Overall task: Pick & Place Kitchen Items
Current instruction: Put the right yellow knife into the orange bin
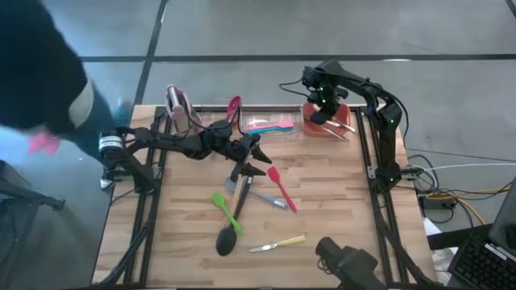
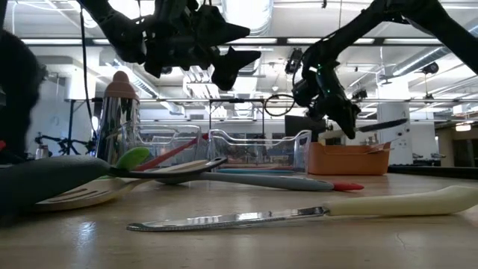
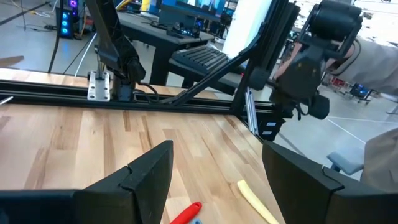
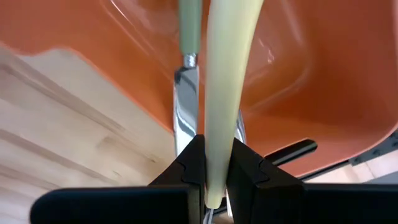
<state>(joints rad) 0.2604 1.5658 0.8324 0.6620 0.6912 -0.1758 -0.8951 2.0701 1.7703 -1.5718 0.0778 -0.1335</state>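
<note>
Knife (image 4: 224, 93) in right gripper (image 4: 214, 171) points lengthwise into orange bin (image 4: 323, 81)

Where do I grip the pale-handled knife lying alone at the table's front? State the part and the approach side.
Take the knife by its pale handle, coming straight down with the open left hand and closing across its narrow width. It lies flat; the thin blade hugs the table, while the thicker handle offers sides to pinch, clear of the black ladle.
</note>
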